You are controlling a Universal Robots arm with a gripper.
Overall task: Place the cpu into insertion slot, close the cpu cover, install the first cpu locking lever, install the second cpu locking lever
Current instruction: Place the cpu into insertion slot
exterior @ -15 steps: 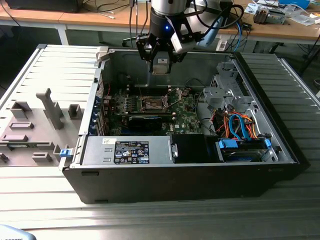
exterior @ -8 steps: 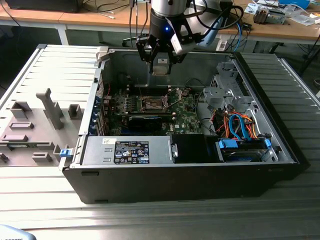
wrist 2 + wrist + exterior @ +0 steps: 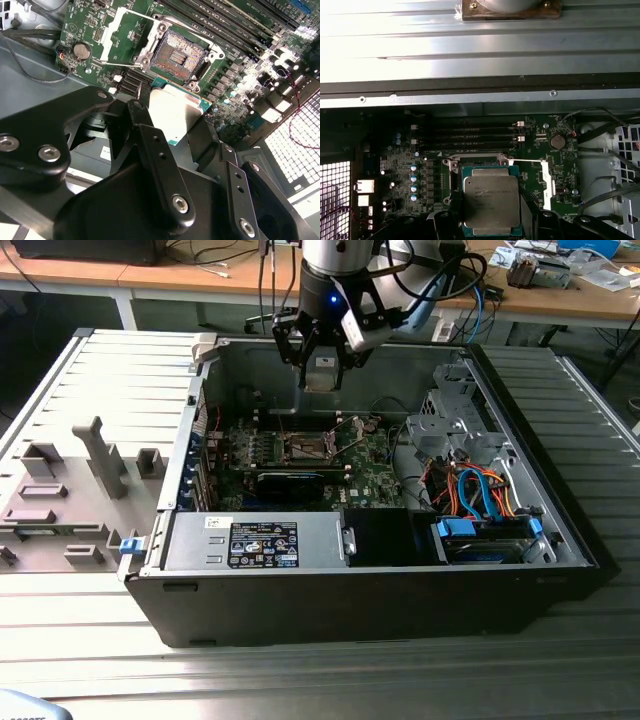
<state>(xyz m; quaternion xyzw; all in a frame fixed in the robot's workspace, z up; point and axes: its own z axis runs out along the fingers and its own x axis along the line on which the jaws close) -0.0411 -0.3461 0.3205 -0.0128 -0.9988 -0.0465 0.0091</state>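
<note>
My gripper [image 3: 320,378] hangs inside the open computer case, above the green board, shut on the cpu [image 3: 320,372]. In both wrist views the cpu [image 3: 491,200] [image 3: 175,112] shows as a silver-grey square chip with a green edge, pinched between the black fingers [image 3: 136,117]. The insertion slot [image 3: 177,52] lies open below and beyond it, its contact field bare. In the exterior view the slot [image 3: 307,447] sits mid-board, lower than the chip. The cpu cover [image 3: 112,37] is swung open to one side of the slot, also seen as a silver frame [image 3: 547,182].
A black expansion card [image 3: 290,480] lies just in front of the slot. The labelled power-supply box [image 3: 262,543] fills the case's near side. A drive bay with blue and orange cables [image 3: 480,495] is at the exterior view's right. A grey fixture plate [image 3: 70,490] lies left of the case.
</note>
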